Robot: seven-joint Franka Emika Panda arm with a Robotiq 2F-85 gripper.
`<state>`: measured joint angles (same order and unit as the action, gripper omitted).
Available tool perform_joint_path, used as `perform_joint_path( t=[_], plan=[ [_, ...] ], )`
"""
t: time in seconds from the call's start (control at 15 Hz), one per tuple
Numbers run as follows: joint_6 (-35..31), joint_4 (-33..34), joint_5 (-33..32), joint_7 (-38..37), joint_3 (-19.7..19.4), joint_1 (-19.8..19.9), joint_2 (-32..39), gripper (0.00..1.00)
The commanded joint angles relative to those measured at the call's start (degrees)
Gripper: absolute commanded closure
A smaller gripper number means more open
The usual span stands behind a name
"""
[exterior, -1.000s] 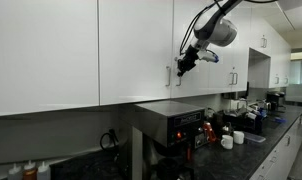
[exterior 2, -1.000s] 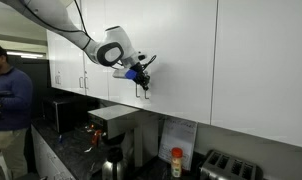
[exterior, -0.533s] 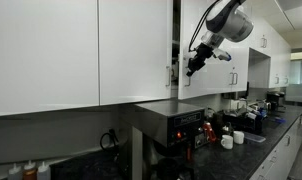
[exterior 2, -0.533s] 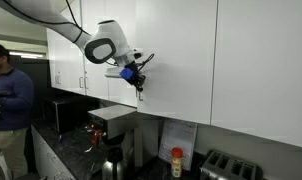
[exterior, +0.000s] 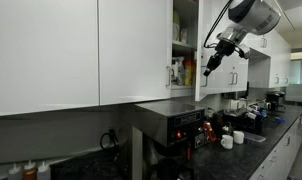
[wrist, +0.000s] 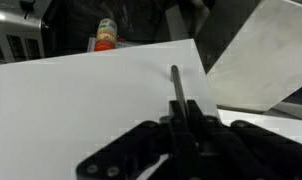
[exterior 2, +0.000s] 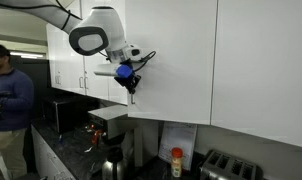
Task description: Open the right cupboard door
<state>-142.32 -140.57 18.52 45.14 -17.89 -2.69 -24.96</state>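
Right cupboard door [exterior: 200, 40]: swung out from the cabinet front and seen almost edge-on in an exterior view; broad white outer face turned to the camera in an exterior view [exterior 2: 176, 60]; fills the lower left of the wrist view [wrist: 81, 100].
Handle [wrist: 176, 85]: thin dark bar near the door's lower free corner, running up out of the gripper in the wrist view.
Gripper [exterior: 208, 68]: on the door's outer face, low at its free edge; same hold visible in an exterior view [exterior 2: 129, 84] and in the wrist view [wrist: 187, 118].
Fingers [wrist: 204, 122]: closed around the handle, no gap visible between them.
Arm [exterior: 253, 14]: reaching down to the door from above.
Cupboard interior [exterior: 183, 45]: exposed between the left door [exterior: 131, 50] and the open door's edge; bottles [exterior: 181, 72] on the lower shelf, close to the front.
Room below: silver appliance [exterior: 176, 125] on the counter [exterior: 276, 130], well under the door's bottom edge.
Room outward: open air in front of the door face; person [exterior 2: 6, 95] well apart at the frame edge.
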Motion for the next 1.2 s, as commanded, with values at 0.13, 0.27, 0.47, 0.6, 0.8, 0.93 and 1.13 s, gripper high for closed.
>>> perform_joint_path(
  t=[0.13,0.27,0.47,0.6,0.8,0.93,1.13],
  plan=[
    [17.9,2.3,3.2,12.5,-8.3,0.1,-6.4,0.97],
    [22.0,3.1,3.4,18.1,-10.8,0.6,-6.5,0.97],
    [27.6,4.9,1.6,24.3,-16.5,-1.4,-6.7,0.97],
    [31.1,6.4,1.2,28.5,-19.2,-1.6,-6.4,0.97],
    [35.6,8.7,-0.1,33.7,-23.5,-2.6,-5.6,0.97],
    [38.2,10.6,-2.0,36.1,-26.7,-4.0,-5.0,0.97],
    [42.5,13.0,-5.0,36.2,-32.0,-6.3,-6.0,0.61]
  ],
)
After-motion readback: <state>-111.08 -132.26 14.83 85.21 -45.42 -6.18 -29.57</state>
